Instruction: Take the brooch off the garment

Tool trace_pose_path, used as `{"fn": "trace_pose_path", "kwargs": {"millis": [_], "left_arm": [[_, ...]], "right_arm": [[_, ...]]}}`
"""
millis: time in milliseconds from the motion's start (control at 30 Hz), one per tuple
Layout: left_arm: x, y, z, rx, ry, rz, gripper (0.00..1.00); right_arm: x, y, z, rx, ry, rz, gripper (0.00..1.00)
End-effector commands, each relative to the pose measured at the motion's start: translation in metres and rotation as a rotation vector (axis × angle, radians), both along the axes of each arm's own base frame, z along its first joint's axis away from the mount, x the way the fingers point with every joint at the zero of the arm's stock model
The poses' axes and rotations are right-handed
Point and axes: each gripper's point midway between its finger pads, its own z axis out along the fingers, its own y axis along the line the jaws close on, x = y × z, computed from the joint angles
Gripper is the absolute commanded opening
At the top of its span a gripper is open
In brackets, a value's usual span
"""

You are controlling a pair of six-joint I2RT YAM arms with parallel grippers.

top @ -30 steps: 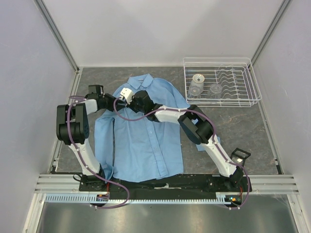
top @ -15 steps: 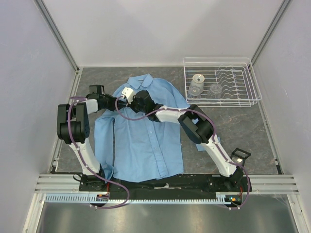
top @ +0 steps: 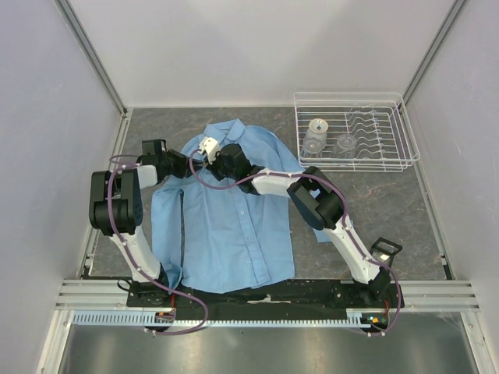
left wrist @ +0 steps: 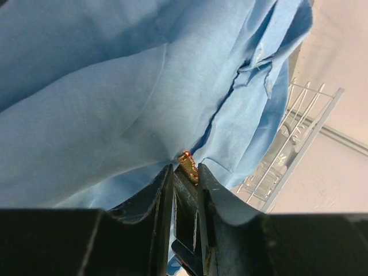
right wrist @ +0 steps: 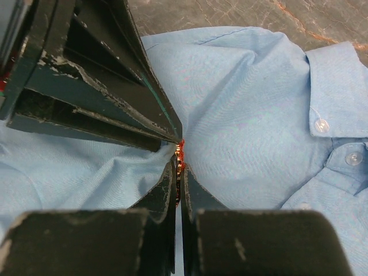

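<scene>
**A:** Top cam's no help for the brooch (right wrist: 180,150). The left end effector (left wrist: 183,172) and right end effector (right wrist: 178,172) meet right over it, on the garment's (top: 234,234) left side near the collar.

**B:** Wrist cams catch it though, both are pinched narrow on it, tip to tip. Dish rack (top: 348,94) sits far right on the desk (top: 374,202).

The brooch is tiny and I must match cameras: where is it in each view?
Top external: hidden where the left end effector and right end effector meet on the garment.
Left wrist: the brooch sits lower centre, between the left end effector's fingertips.
Right wrist: dead centre, just above the right end effector's tips.
Shared landmark: the left end effector's tips.
</scene>
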Motion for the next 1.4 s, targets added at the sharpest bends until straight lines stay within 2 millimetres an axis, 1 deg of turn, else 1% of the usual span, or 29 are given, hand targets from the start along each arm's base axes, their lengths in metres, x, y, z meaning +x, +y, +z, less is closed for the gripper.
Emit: {"fn": "trace_pose_path", "kwargs": {"millis": [0,100,267,333,533,733,933,1133,1233,1367], "left_arm": [[0.016,0.001,0.026,-0.019,-0.133,0.024,0.27],[0.016,-0.001,0.022,-0.026,-0.127,0.019,0.26],[0.016,0.002,0.019,-0.012,-0.135,0.032,0.27],[0.017,0.003,0.015,-0.01,-0.128,0.034,0.27],[0.012,0.002,0.006,-0.013,-0.101,0.038,0.34],[0.012,0.001,0.0,-0.02,-0.083,0.035,0.35],[0.014,0.0,-0.002,-0.026,-0.085,0.032,0.35],[0.013,-0.005,-0.004,-0.031,-0.079,0.021,0.35],[0.014,-0.007,-0.004,-0.035,-0.08,0.02,0.35],[0.014,-0.006,-0.006,-0.029,-0.076,0.018,0.35]], "right_arm": [[-0.007,0.013,0.054,0.107,-0.041,0.041,0.0],[-0.007,0.013,0.054,0.107,-0.04,0.039,0.0],[-0.008,0.014,0.055,0.113,-0.038,0.051,0.0],[-0.009,0.015,0.056,0.116,-0.039,0.057,0.0],[-0.008,0.013,0.057,0.127,-0.032,0.059,0.0],[-0.009,0.014,0.057,0.137,-0.03,0.072,0.0],[-0.013,0.017,0.061,0.158,-0.037,0.102,0.0],[-0.015,0.022,0.061,0.198,-0.031,0.134,0.0],[-0.02,0.026,0.063,0.209,-0.028,0.163,0.0],[-0.021,0.026,0.066,0.226,-0.037,0.165,0.0]]}}
